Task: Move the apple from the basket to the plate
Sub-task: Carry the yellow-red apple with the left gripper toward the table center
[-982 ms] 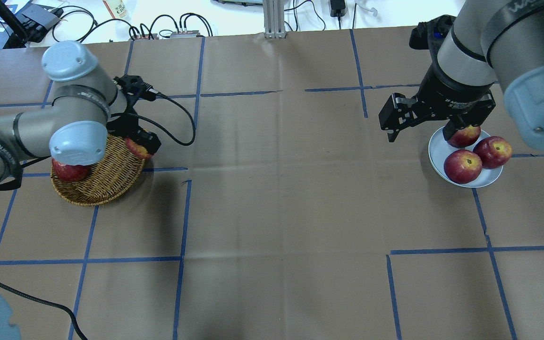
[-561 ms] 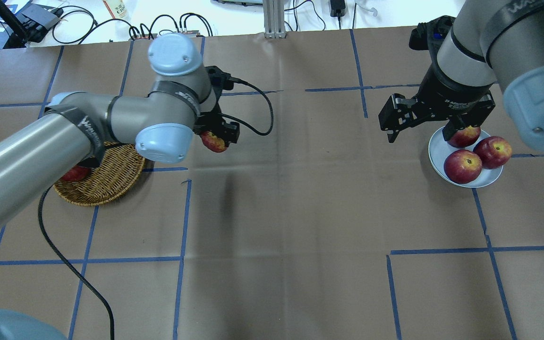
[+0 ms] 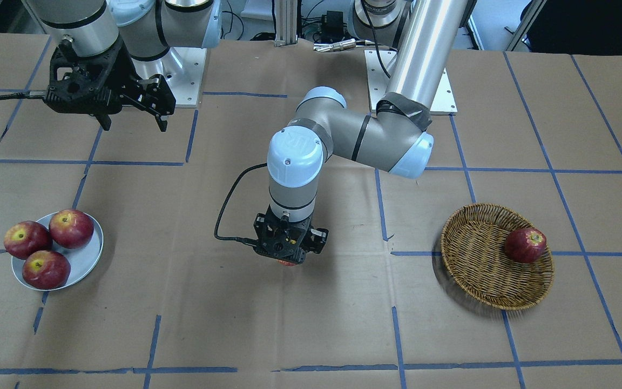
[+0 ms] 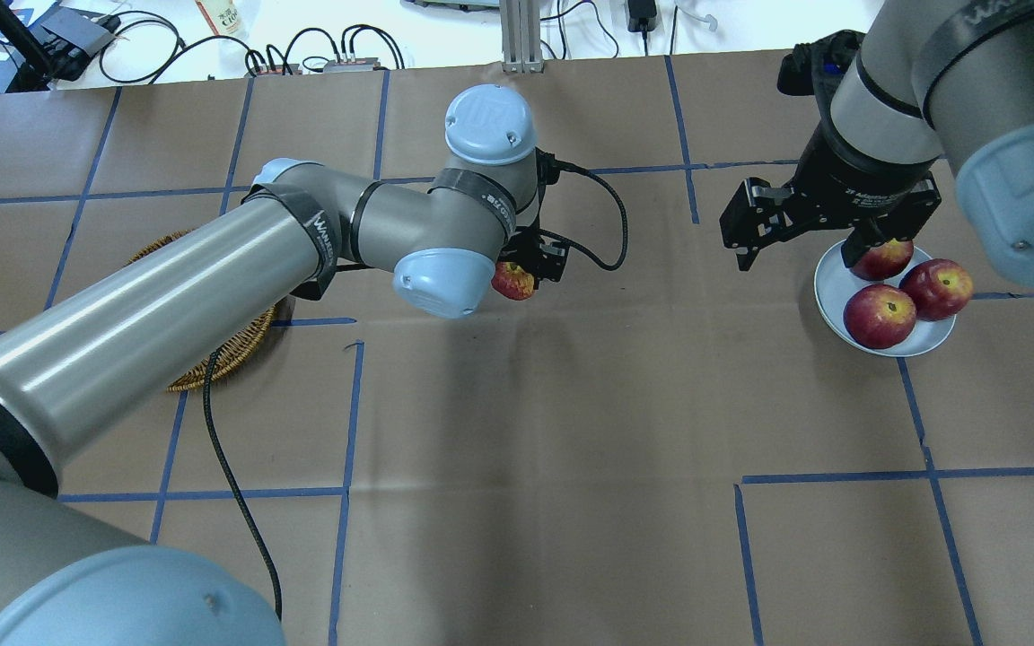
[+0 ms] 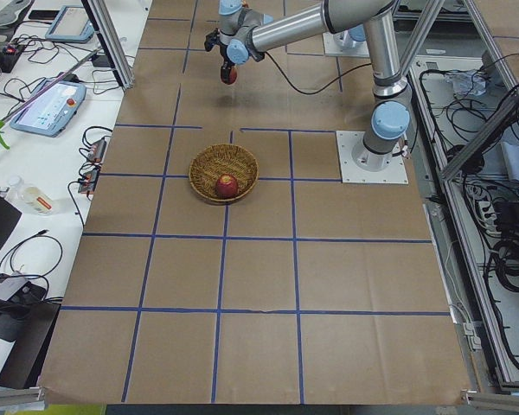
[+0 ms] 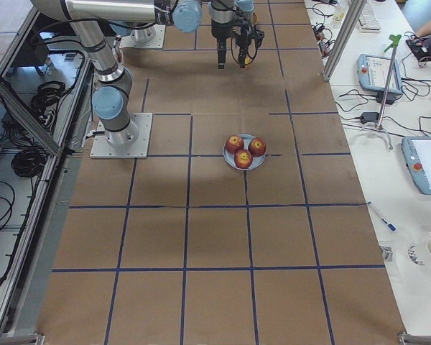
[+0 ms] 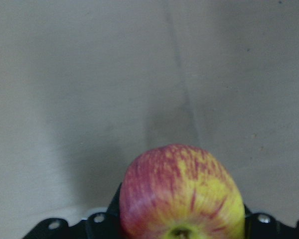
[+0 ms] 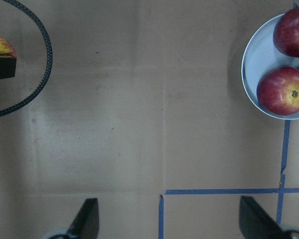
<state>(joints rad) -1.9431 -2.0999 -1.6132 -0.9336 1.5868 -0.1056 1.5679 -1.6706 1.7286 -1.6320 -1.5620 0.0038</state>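
The streaky red-and-yellow apple (image 7: 182,191) is held in my left gripper (image 4: 530,267), which is shut on it above the middle of the table. The apple (image 4: 514,281) shows partly under the wrist in the overhead view and as a red sliver (image 3: 288,263) in the front view. The wicker basket (image 3: 478,270) lies behind, largely hidden by my left arm in the overhead view (image 4: 221,350). The blue-grey plate (image 4: 831,296) holds three dark red apples. My right gripper (image 4: 802,256) is open and empty, high beside the plate's left edge.
One dark red apple (image 3: 525,245) stays in the basket. The three apples (image 3: 46,268) fill most of the plate (image 3: 84,259). A black cable (image 3: 224,216) hangs from my left wrist. Brown paper with blue tape lines covers the table.
My left arm has lifted the apple off the basket and carried it right, towards the table's middle. The right arm and the plate's apples have not moved.
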